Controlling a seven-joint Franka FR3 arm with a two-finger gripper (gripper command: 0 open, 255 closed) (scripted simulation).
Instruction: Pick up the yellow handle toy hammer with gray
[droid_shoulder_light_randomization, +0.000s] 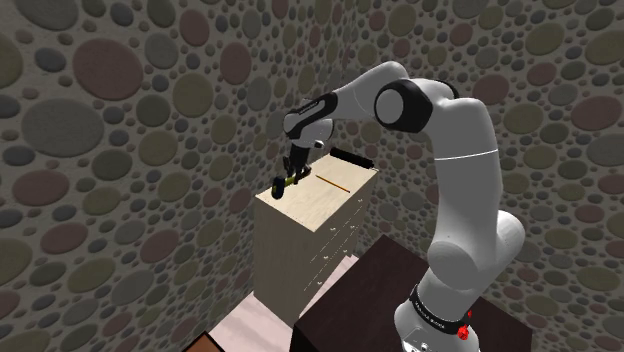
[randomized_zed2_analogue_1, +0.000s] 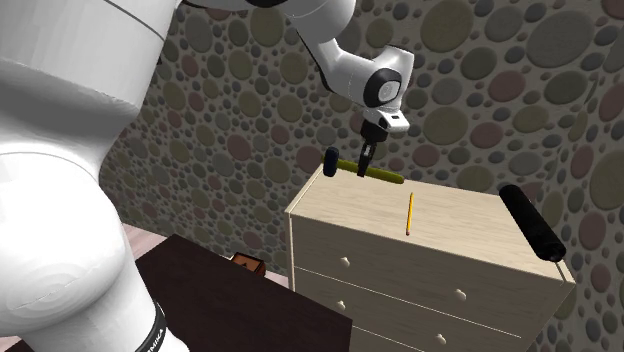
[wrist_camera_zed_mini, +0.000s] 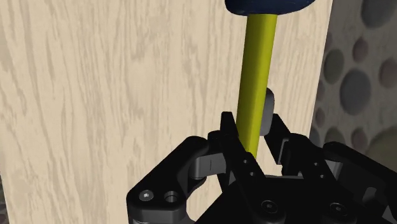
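**Hammer clasped over the dresser**

The hammer (randomized_zed2_analogue_1: 385, 175), yellow-handled with a dark head, sits at the far corner of the pale wood dresser (randomized_zed2_analogue_1: 450, 215), its head just inside the top's edge. The gripper (randomized_zed2_analogue_1: 366, 162) is clenched on the handle at mid-length, fingers (wrist_camera_zed_mini: 228, 127) pressing both sides. Whether it is clear of the top is unclear. A pencil (randomized_zed2_analogue_1: 410, 212) lies near, and a black roller (randomized_zed2_analogue_1: 532, 222) at the other end.

I see the toy hammer (randomized_zed2_analogue_1: 386, 175) as a slim yellow handle with a dark head that reads dark blue in the wrist view. It sits roughly level, its handle clasped between the fingers of the gripper (randomized_zed2_analogue_1: 366, 162). The head points toward the second exterior view's left, at the far edge of the pale wooden dresser (randomized_zed2_analogue_1: 450, 215) top. I cannot tell whether it touches that top.
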